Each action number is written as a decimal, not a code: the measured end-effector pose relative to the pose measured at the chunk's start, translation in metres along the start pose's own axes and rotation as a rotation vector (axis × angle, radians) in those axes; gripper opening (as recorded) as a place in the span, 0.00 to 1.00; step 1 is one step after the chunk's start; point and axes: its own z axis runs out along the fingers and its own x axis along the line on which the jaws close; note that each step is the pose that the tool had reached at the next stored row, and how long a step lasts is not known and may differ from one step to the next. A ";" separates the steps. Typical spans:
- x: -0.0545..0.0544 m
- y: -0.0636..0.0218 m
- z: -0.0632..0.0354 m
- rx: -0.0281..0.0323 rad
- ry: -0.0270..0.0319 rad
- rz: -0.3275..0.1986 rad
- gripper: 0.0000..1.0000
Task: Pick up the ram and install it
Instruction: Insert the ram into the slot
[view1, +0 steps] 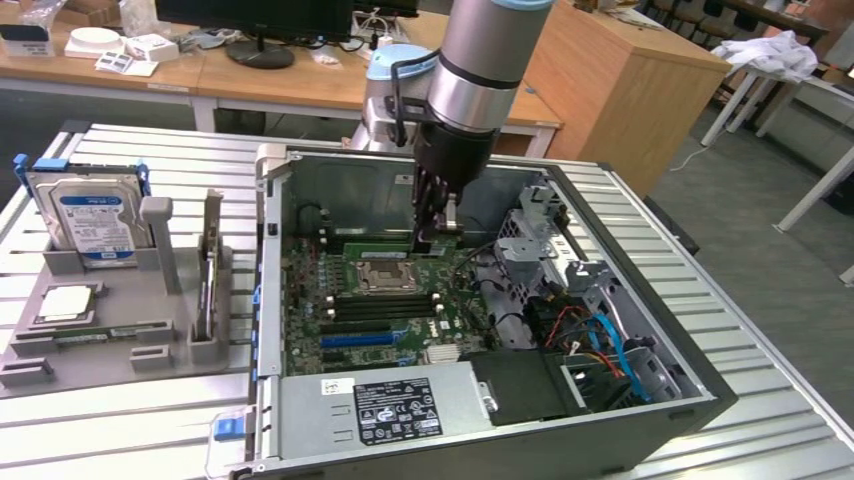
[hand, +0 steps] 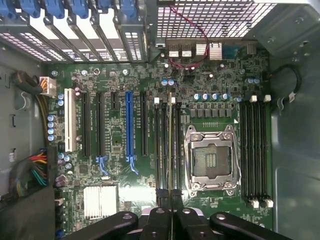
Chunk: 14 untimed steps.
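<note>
1. Exterior view: black fingers (view1: 427, 215) reach into the open grey computer case (view1: 320, 180), low over the green motherboard (view1: 350, 320).
2. Wrist view: they clamp the long thin green ram stick (hand: 171, 145) edge-on over black memory slots (hand: 157, 145); a slight tilt or offset would likely jam it against a slot wall.

Across the back ran a long wooden desk (view1: 267, 80), and on it sat a black monitor stand (view1: 260, 52) beside small white boxes (view1: 127, 50). Over on the exterior view's right, a tall wooden cabinet (view1: 627, 90) stood on grey floor (view1: 761, 230). Beyond it were white table legs (view1: 738, 100), with a crumpled white cloth (view1: 777, 50) on top. Up front lay a ribbed metal tabletop (view1: 120, 430), evenly lit.
</note>
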 end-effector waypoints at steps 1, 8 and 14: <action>0.000 0.0000 0.0015 0.0002 0.0000 0.000 0.12; 0.000 -0.0003 0.0121 0.0013 0.0001 0.000 0.12; 0.001 -0.0005 0.0194 0.0016 -0.0001 0.000 0.12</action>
